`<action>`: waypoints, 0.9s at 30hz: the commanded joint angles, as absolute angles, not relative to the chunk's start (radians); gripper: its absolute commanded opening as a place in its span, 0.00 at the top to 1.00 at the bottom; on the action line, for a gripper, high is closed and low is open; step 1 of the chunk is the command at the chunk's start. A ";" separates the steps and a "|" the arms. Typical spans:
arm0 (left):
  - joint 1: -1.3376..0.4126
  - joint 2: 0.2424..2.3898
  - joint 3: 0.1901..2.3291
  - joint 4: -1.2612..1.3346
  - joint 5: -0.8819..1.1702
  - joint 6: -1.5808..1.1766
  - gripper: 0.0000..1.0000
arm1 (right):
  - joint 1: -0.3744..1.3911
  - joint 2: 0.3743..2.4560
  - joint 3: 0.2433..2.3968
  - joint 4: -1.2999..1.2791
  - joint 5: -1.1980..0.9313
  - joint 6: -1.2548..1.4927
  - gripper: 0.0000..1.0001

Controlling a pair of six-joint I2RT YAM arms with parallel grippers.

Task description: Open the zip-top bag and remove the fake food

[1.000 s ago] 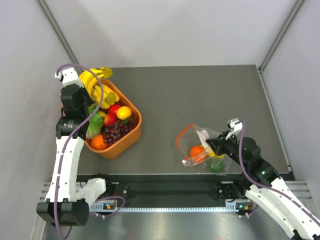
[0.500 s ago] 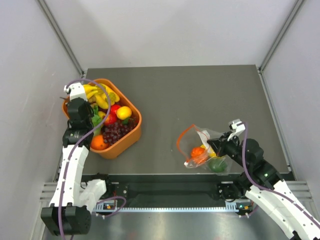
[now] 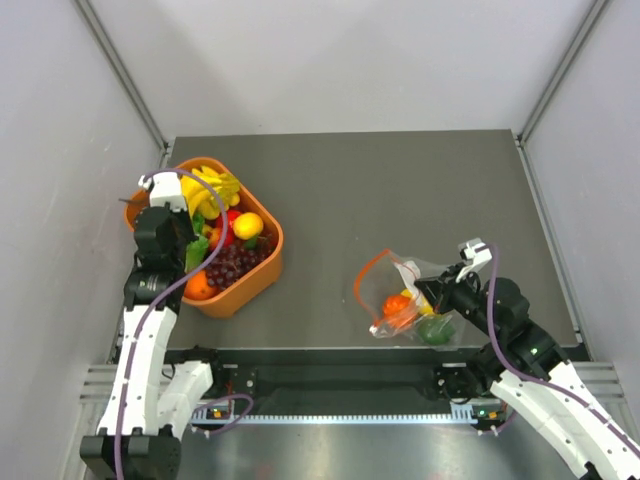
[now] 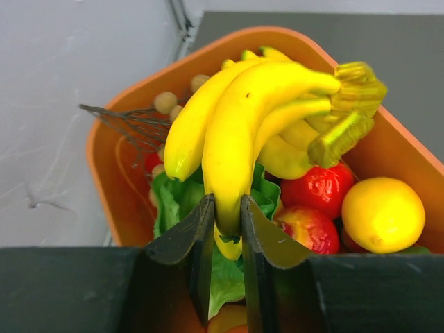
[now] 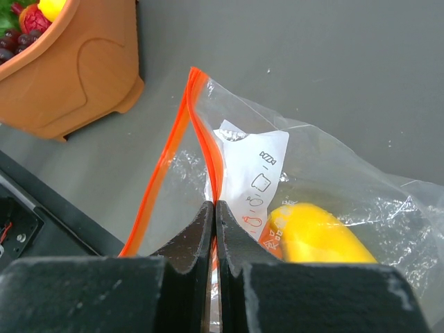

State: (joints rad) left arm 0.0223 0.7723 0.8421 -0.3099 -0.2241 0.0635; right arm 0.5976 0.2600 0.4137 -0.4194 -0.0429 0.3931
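Since the zip-top bag (image 3: 405, 290), right of the orange basket (image 3: 270, 262), is limp and slippery, its firmer zip strip (image 5: 177, 139) is pinched by the closed right gripper (image 5: 214, 205); whether the banana bunch (image 4: 250, 104) is gripped by the left gripper (image 4: 225, 208) cannot be told.

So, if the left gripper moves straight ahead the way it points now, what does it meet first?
The banana bunch, which sits between its jaws; behind it, probably the far wall of the orange basket, though depth is unclear.

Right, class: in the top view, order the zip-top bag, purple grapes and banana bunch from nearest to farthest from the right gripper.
1. Zip-top bag, pinched by the right gripper itself.
2. Purple grapes, basket's near side, leftward.
3. Banana bunch, basket's far end.
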 commanded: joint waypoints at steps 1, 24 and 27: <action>0.009 0.824 0.887 -0.345 -0.164 0.041 0.75 | 0.611 0.242 0.463 -0.411 -0.046 0.390 1.00; -0.100 0.838 0.910 -0.370 -0.532 0.089 0.60 | 0.611 0.259 0.465 -0.410 -0.043 0.385 1.00; -0.130 0.821 0.899 -0.365 -0.537 0.103 0.44 | 0.611 0.264 0.465 -0.411 -0.043 0.383 1.00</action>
State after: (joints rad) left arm -0.1047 0.8528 0.8959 -0.3859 -0.4931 0.0769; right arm 0.5976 0.2565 0.4145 -0.4225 -0.0433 0.3931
